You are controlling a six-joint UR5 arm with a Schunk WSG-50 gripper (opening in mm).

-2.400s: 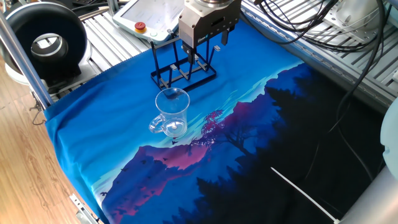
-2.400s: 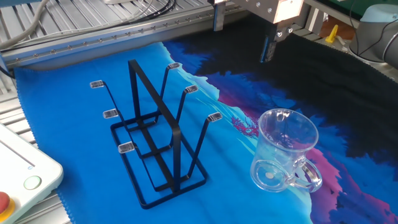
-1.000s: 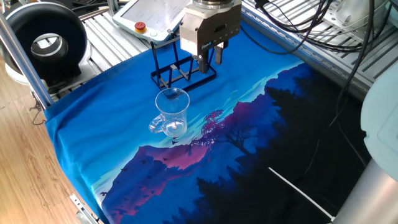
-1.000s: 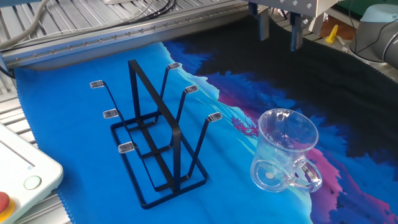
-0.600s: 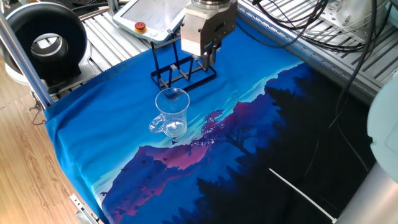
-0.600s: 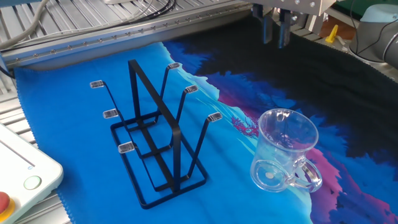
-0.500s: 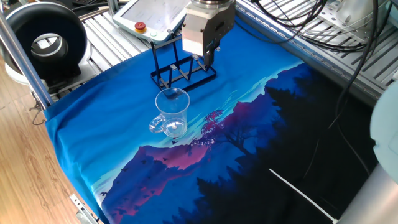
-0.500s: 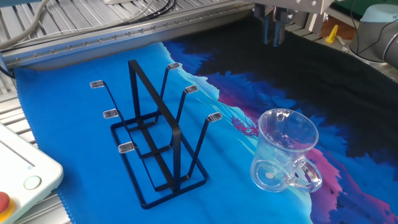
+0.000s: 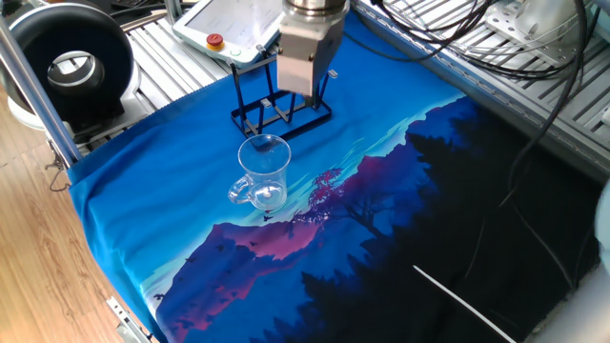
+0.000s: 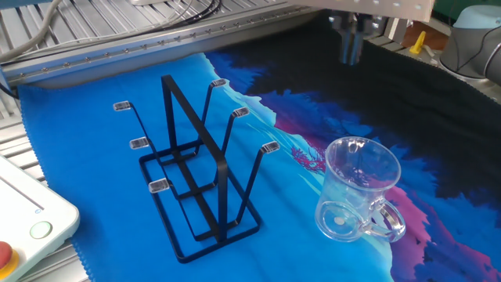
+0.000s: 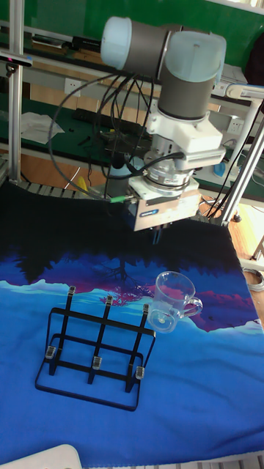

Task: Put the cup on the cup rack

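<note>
While the cup (image 10: 358,200) stands upright on the blue printed cloth (image 9: 143,200) that covers the bench, we see the pincer (image 10: 350,48) hanging in the air above the cloth, well apart from the glass. Its two fingers sit pressed together with nothing between them, so we read it as clenched and empty. The cup's clear loop handle points away from the cup rack (image 10: 193,168), which stands just beside it on the same cloth with its pegs upright and bare. In the tall fixed view we find the pincer (image 11: 155,236) behind the cup (image 11: 170,301), higher than its rim. A white pendant with a red button (image 9: 229,24) lies on the slatted metal beyond the rack.
</note>
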